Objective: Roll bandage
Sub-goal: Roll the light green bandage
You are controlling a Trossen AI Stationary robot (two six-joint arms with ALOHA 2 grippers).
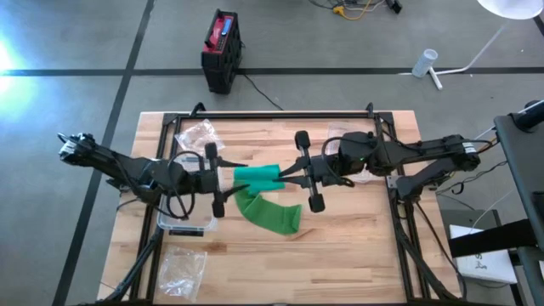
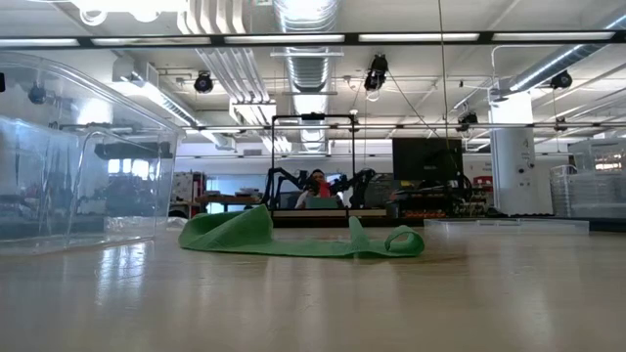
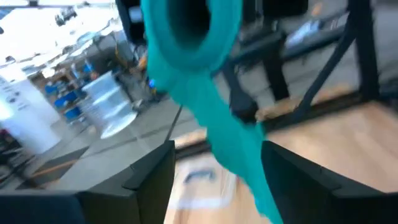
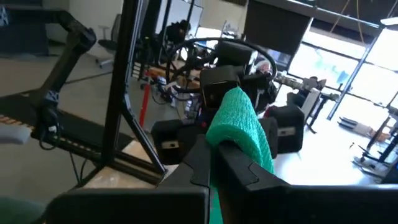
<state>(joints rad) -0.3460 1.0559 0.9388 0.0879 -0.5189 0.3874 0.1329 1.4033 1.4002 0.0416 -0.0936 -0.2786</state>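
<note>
The green bandage is partly wound into a roll (image 1: 255, 177) that is held up in the air between my two grippers. Its loose tail (image 1: 272, 217) hangs down and lies crumpled on the wooden table (image 2: 293, 240). My right gripper (image 1: 282, 175) comes level from the table's right and is shut on the roll (image 4: 239, 121). My left gripper (image 1: 228, 179) faces the roll's other end from the left and is open. In the left wrist view the roll (image 3: 189, 31) shows end-on beyond the fingers. The tail (image 3: 239, 149) drops between the fingers without touching them. My right gripper pinches the roll's right end (image 4: 231, 138) between its two fingers, coming level from the table's right and pointing along the roll's axis. The roll lies level, lifted clear of the table. The tail hangs slack below it, its lower part on the table.
A clear plastic box (image 1: 183, 223) stands under my left arm and fills the left of the low view (image 2: 78, 166). Crumpled clear bags lie at the far left (image 1: 197, 134) and near left (image 1: 181, 268). A black frame (image 1: 272, 114) borders the table.
</note>
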